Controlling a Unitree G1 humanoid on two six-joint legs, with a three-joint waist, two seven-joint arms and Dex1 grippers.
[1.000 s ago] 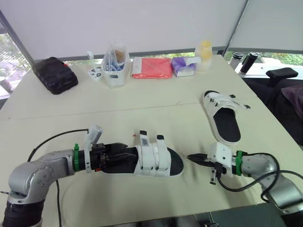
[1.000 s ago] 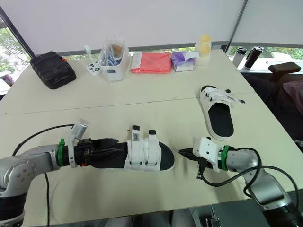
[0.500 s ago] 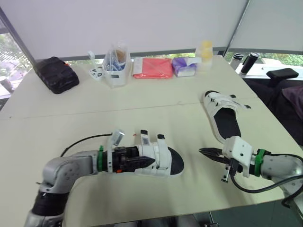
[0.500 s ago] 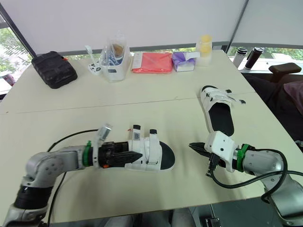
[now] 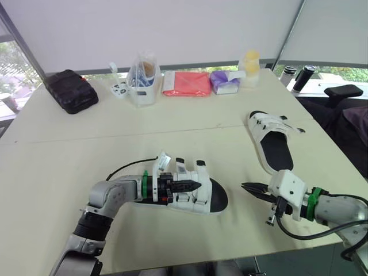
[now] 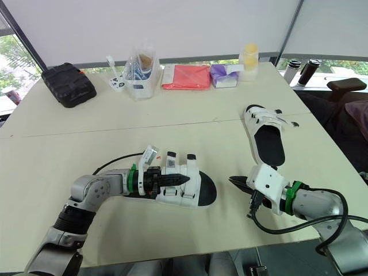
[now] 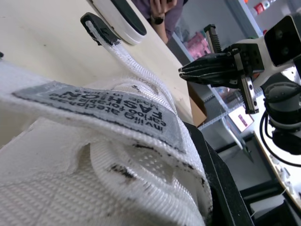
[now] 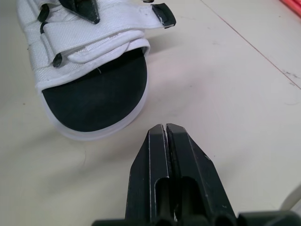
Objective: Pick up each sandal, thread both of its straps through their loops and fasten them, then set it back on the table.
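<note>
1. Left gripper lies across the top of the near sandal, over its white straps. Its fingers are drawn together to a point. Whether they pinch a strap cannot be told.
2. The near sandal rests flat on the tabletop, directly under the left gripper. Its black toe end sticks out past the fingertips, towards the right gripper.
3. Two black-tipped strap ends stand up just beside the left gripper.
4. Right gripper has both fingers pressed together and holds nothing. It hovers low over the tabletop, pointing at the sandal's toe, near it but apart.
5. Second sandal lies on the tabletop beyond the right gripper, well apart from the left gripper.
</note>
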